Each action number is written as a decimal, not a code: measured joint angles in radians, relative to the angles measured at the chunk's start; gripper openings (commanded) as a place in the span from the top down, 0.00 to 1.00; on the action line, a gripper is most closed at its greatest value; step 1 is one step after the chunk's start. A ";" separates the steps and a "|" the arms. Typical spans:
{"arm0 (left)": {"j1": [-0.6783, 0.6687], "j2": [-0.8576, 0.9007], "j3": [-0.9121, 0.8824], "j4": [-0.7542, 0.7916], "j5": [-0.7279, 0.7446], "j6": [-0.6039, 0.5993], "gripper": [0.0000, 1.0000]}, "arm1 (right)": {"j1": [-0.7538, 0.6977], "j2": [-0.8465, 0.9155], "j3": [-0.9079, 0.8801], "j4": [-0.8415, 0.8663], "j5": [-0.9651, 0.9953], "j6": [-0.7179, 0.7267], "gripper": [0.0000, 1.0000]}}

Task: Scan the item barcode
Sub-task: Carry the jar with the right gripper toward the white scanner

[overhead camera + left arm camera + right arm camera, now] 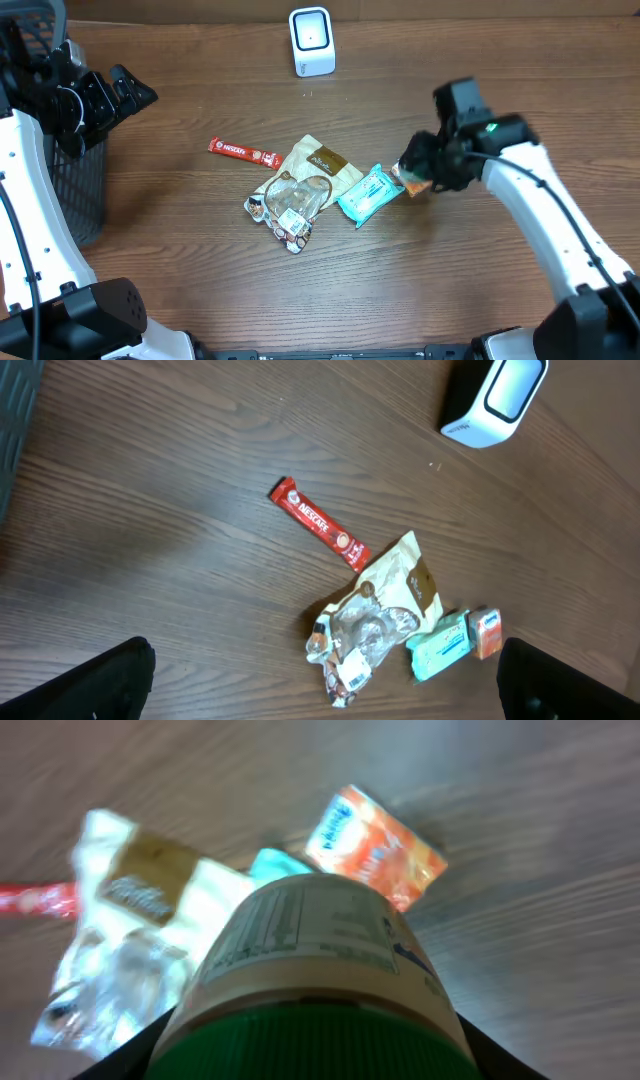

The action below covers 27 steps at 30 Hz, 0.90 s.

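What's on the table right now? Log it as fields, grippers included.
scanner: white, upright, at far edge
right gripper: shut on green-capped bottle, by the orange packet
left gripper: open, empty, near the mesh basket
loose items: red Nescafe stick, snack bag, teal packet
bottle barcode: not visible

The table [200,270] is viewed from straight above by the overhead camera, and obliquely from high at ten o'clock by the left wrist camera. The right wrist camera is held close behind a jar [310,970] at three o'clock. The central packets [300,190] are shared by all.
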 measured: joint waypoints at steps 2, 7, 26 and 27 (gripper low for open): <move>0.000 0.000 0.000 0.000 0.000 0.000 0.00 | 0.000 0.000 0.142 -0.098 0.002 -0.042 0.96; 0.000 0.000 0.000 0.000 0.000 0.000 0.00 | 0.002 0.019 0.485 -0.287 -0.002 -0.124 0.96; 0.000 0.000 0.000 0.000 0.000 0.000 0.00 | 0.180 0.378 0.570 0.222 0.052 -0.266 0.96; 0.000 0.000 0.000 0.000 0.000 0.000 0.00 | 0.185 0.391 0.570 0.266 0.065 -0.273 0.96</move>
